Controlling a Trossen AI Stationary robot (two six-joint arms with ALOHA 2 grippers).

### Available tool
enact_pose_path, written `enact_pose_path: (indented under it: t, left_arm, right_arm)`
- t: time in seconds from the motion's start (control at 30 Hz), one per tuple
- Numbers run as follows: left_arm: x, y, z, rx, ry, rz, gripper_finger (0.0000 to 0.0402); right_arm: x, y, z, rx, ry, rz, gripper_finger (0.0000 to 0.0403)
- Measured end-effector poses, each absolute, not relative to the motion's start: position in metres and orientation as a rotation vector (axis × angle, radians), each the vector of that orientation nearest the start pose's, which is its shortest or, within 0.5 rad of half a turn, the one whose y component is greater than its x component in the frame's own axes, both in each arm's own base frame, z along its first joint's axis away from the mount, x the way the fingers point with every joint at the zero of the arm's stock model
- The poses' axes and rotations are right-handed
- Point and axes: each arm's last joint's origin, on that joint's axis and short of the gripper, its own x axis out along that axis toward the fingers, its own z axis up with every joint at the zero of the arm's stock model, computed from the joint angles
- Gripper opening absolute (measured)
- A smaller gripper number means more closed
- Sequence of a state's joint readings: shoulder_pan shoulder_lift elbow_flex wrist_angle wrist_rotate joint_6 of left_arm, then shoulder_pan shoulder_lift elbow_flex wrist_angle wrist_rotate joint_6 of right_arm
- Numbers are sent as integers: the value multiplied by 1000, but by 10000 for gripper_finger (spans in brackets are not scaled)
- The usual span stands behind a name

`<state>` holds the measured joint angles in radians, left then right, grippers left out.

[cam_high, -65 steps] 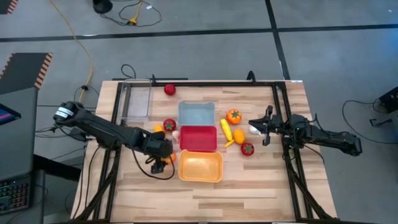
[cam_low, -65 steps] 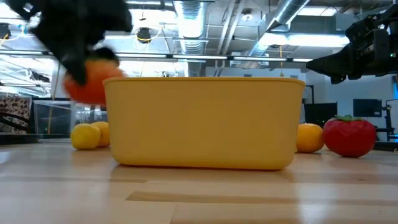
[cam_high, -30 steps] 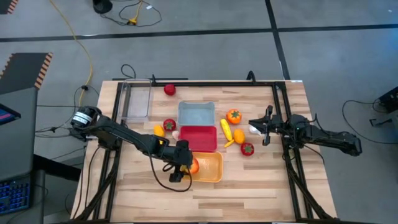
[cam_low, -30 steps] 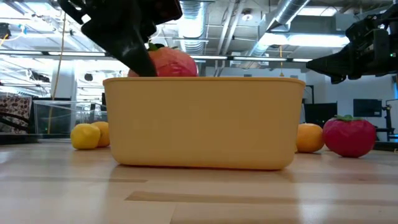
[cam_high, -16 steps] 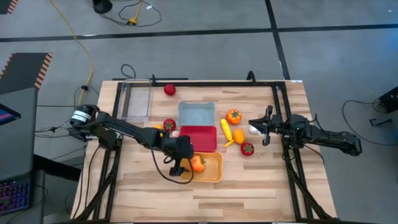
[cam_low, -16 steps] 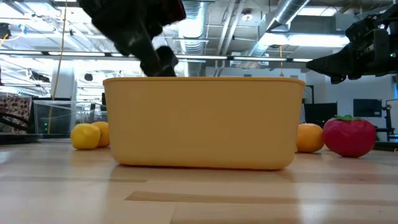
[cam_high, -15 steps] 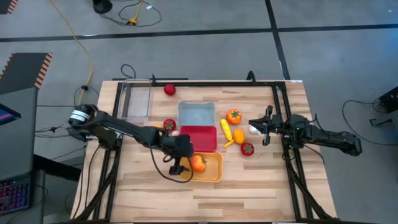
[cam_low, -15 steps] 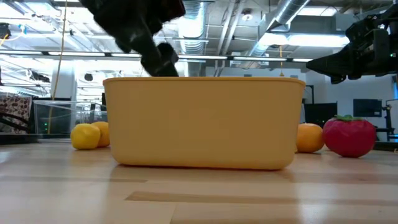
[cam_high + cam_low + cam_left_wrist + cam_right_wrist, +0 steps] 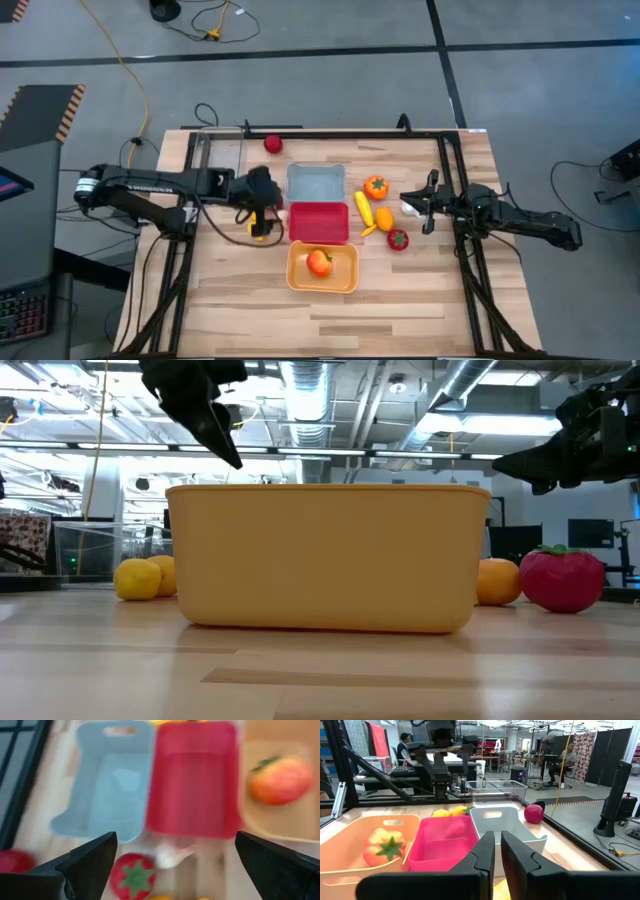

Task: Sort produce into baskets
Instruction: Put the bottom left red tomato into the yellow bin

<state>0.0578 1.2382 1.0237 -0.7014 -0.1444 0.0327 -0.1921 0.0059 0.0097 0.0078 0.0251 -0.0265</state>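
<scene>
An orange green-stemmed fruit (image 9: pixel 319 262) lies inside the orange tub (image 9: pixel 345 282); it also shows in the left wrist view (image 9: pixel 280 780) and the right wrist view (image 9: pixel 382 847). My left gripper (image 9: pixel 266 206) is open and empty above the table, left of the red tub (image 9: pixel 318 222). Below its fingers lie a red tomato (image 9: pixel 132 875) and a white garlic bulb (image 9: pixel 170 855). The blue-grey tub (image 9: pixel 316 184) stands beyond the red one. My right gripper (image 9: pixel 428 207) hovers shut at the table's right, near more produce.
A clear tray (image 9: pixel 220 160) stands at the far left, with a red tomato (image 9: pixel 272 144) beside it. An orange fruit (image 9: pixel 376 187), a long yellow piece (image 9: pixel 363 207), an orange (image 9: pixel 384 218) and a tomato (image 9: pixel 398 239) lie right of the tubs. A lemon (image 9: pixel 138 578) lies left of the orange tub.
My left gripper has let go of the orange green-stemmed fruit, which now lies in the orange tub. The gripper has then risen and drawn back toward the table's far left, past the red tub's left side.
</scene>
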Motion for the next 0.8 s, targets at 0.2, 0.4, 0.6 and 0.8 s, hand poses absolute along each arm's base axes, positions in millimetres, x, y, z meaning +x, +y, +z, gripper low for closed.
enact_pose_path:
  t: [0.2,0.4,0.6,0.8]
  left_arm:
    - [245,48,264,55,1080,229,391]
    - [255,68,237,36,1205,204,391]
    - [264,81,210,-6,1320,196,391]
    - [270,85,193,0,1385,184,391]
  right_arm:
    - [96,-19,167,-27,-9,-217,61]
    - [96,-19,167,-27,-8,-217,61]
    - [96,-19,167,-27,-8,-218,61]
    - [96,-19,167,-27,-8,-217,61]
